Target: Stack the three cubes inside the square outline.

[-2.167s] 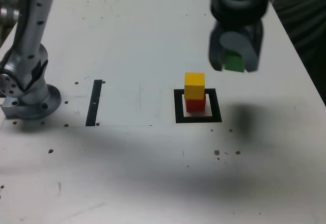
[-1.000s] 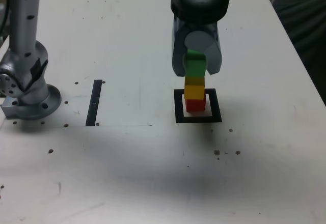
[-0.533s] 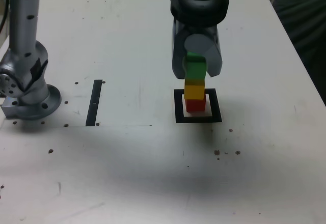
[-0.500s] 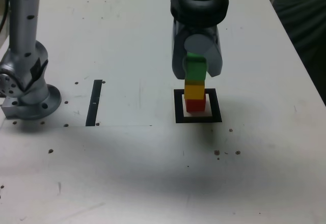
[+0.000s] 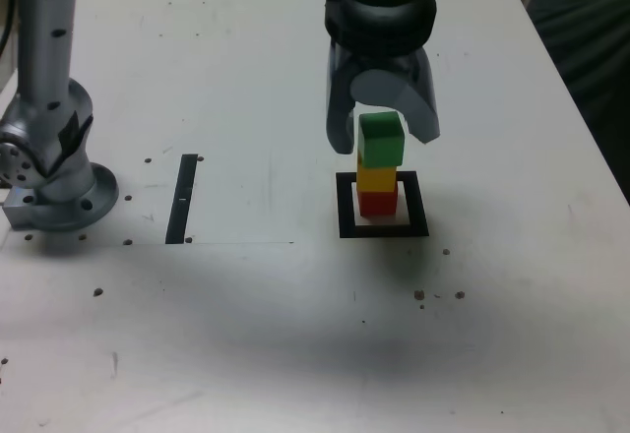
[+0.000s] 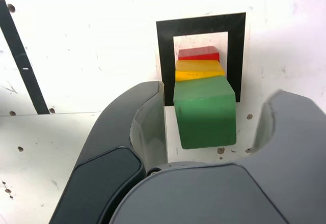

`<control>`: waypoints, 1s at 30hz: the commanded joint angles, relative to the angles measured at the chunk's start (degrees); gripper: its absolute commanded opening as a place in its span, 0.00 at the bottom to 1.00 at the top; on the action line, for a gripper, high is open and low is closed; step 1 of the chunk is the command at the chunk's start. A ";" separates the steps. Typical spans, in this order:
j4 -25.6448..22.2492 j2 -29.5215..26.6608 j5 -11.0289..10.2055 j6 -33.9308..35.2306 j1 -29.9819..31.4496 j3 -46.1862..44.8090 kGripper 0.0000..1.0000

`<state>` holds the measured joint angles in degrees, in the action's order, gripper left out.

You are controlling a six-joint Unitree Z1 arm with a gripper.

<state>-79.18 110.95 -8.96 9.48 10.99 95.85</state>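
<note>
In the exterior view the three cubes form one tower: the green cube [image 5: 380, 139] on the yellow cube [image 5: 376, 177] on the red cube [image 5: 376, 202]. The tower stands in the white centre of the square outline [image 5: 345, 207]. My gripper [image 5: 384, 138] is open, its jaws spread either side of the green cube with a gap on each side. The wrist view looks down past the fingers [image 6: 147, 127] onto the green cube [image 6: 205, 113], with slivers of the yellow cube [image 6: 199, 70] and red cube [image 6: 198, 54] inside the square outline [image 6: 165, 56].
A narrow black strip [image 5: 182, 197] lies on the white table at the exterior view's left, and it also shows in the wrist view [image 6: 20, 61]. The arm's base [image 5: 59, 192] stands at the far left. The table's right edge [image 5: 591, 128] drops to dark floor.
The gripper carried the green cube from the exterior view's right over the stack and set it on the yellow cube. Its jaws have now opened and let go; the green cube stays.
</note>
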 commanded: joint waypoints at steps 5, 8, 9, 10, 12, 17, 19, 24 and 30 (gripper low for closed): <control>-0.35 -4.06 -1.07 0.31 0.08 -1.78 0.97; -0.89 -6.08 -0.98 0.55 0.08 -3.50 0.98; -1.05 -6.88 -0.93 0.70 0.08 -4.31 0.98; -1.17 -7.75 -0.90 0.90 0.08 -5.26 0.98; -1.33 -9.71 -0.93 1.38 0.08 -7.47 0.98; -1.39 -14.38 -1.14 2.53 0.08 -13.12 0.99; -1.22 -15.81 -1.15 3.03 0.08 -15.61 0.99; 0.27 -18.18 -0.57 4.61 0.08 -22.33 0.99; 4.71 -21.35 1.65 5.73 0.08 -31.28 0.99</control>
<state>-75.52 90.28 -7.71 15.07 11.00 65.75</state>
